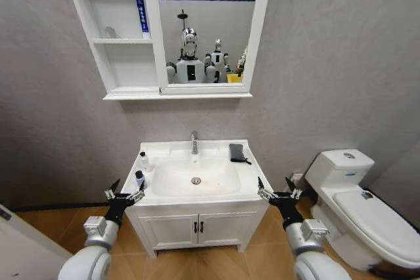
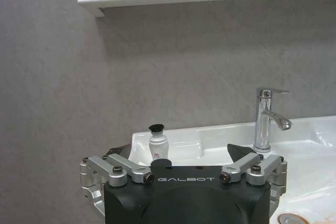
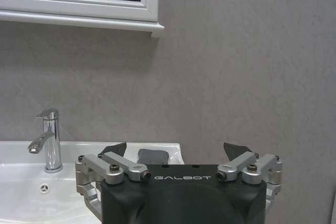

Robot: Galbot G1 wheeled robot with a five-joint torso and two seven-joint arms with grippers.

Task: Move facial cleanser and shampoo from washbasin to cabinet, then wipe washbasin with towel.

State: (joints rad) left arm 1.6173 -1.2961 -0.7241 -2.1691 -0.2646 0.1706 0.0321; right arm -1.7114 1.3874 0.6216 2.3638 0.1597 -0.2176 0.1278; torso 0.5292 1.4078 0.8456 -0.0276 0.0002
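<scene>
Head view: the left tool [image 1: 124, 195] is held at the front left corner of the white rectangular ceramic washbasin [image 1: 216, 195], its fingers spread wide apart and nothing between them. The right tool [image 1: 277, 194] is held at the front right corner, equally spread and empty. Two small white bottles with dark caps [image 1: 143, 160] [image 1: 140, 179] are seen on the basin's left rim, and the small dark grey folded towel [image 1: 237, 152] lies on the right rim beside the chrome tap [image 1: 194, 142]. The white wall-mounted cabinet with open shelves and framed mirror [image 1: 125, 40] is mounted above.
</scene>
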